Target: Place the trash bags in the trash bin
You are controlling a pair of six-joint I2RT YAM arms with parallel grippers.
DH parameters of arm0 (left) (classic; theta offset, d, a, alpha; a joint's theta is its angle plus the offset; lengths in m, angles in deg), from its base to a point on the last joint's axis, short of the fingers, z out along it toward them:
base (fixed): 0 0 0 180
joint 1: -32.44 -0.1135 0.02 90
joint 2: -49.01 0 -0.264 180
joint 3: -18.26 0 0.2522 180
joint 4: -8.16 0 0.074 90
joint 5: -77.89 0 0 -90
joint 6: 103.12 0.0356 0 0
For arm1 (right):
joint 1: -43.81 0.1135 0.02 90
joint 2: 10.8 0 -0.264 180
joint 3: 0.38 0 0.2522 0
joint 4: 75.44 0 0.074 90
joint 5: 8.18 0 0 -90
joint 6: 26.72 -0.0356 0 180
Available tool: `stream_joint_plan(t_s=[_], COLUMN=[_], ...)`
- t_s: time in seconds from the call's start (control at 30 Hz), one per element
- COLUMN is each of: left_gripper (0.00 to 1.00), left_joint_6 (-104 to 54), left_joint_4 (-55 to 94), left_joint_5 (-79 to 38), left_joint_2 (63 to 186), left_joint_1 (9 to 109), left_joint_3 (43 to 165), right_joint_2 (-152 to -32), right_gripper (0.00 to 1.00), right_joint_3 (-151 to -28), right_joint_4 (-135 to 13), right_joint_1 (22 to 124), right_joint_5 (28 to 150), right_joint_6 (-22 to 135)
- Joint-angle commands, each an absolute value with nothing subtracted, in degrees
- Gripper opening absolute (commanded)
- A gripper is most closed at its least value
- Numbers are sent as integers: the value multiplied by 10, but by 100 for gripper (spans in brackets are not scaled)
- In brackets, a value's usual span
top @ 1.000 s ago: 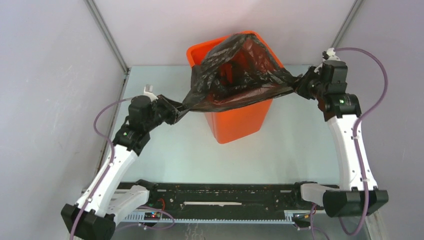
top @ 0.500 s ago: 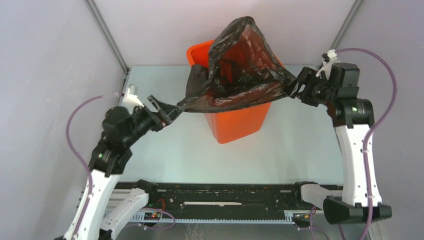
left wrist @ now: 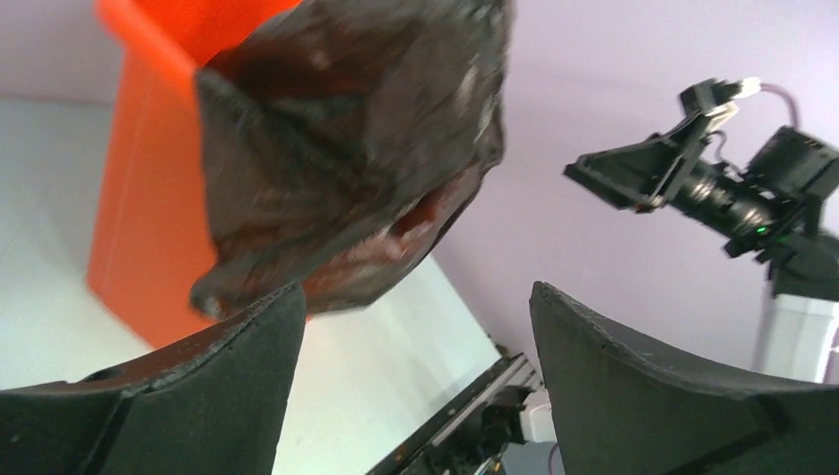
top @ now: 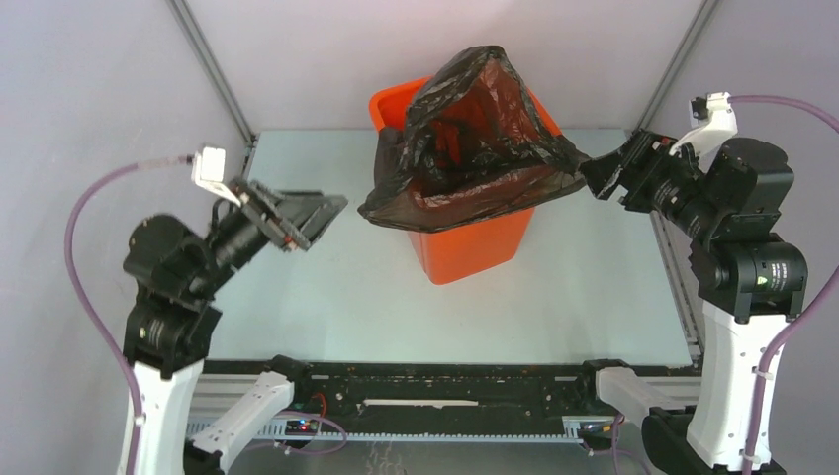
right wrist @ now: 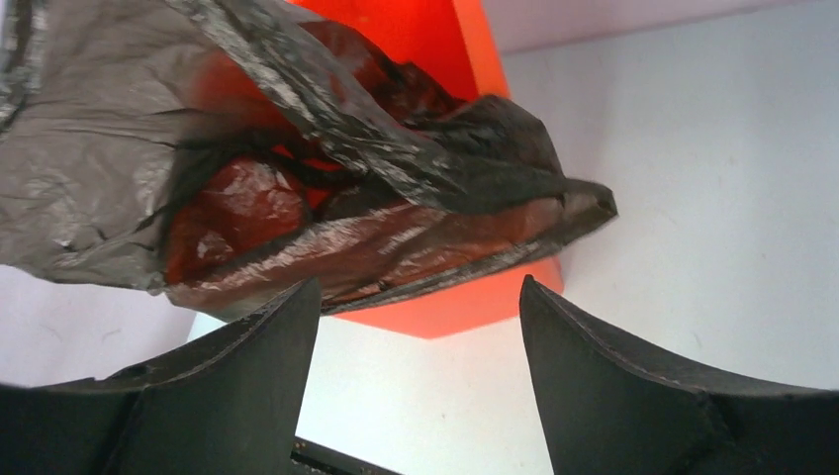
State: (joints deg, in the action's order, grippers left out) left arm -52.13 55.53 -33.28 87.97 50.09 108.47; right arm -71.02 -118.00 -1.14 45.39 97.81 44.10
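A: Room, quick. What's around?

B: Booth w/ three plain walls: back wall, left wall, right wall. All pale lilac-grey, matte.

A: Corners?

B: Grey metal strut in each back corner, left strut & right strut. Both slant outward toward the top in the overhead view.

A: Furniture?

B: One table, pale blue-grey top, smooth, running back to the rear wall. Black rail along its near edge, approx. full width.

A: Light?

B: Soft & even, only faint shadows on the tabletop. Rear wall looks a bit pinkish up top, poss. a colour cast, hard to tell.
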Motion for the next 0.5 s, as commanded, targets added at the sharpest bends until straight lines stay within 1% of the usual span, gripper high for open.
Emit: stream_joint_plan(t_s=[0.0,0.17,0.23,0.3,0.33,0.37,0.43,0.47], left_gripper=[88,94,98,98,97,93,83,76], left_joint_6=[-492,-372,-342,-319,-311,-308,-318,-325], left_joint_4=[494,566,591,607,618,625,655,674], left_joint_5=[-386,-291,-255,-220,-198,-178,-130,-94], left_joint_2=[1006,1104,1127,1149,1159,1169,1188,1199], left_joint_1=[534,635,667,697,710,718,721,720], left_joint_3=[1194,1325,1346,1356,1365,1372,1397,1408], right_joint_2=[-734,-760,-773,-790,-799,-808,-820,-825], right_gripper=[83,83,83,82,81,80,77,75], right_joint_3=[-1192,-1166,-1163,-1160,-1158,-1159,-1162,-1163], right_joint_4=[-94,-231,-246,-243,-244,-244,-249,-256], right_joint_1=[471,498,520,530,530,530,530,530], right_joint_5=[1038,1116,1109,1089,1087,1084,1079,1078], right_joint_6=[460,494,537,572,583,590,597,594])
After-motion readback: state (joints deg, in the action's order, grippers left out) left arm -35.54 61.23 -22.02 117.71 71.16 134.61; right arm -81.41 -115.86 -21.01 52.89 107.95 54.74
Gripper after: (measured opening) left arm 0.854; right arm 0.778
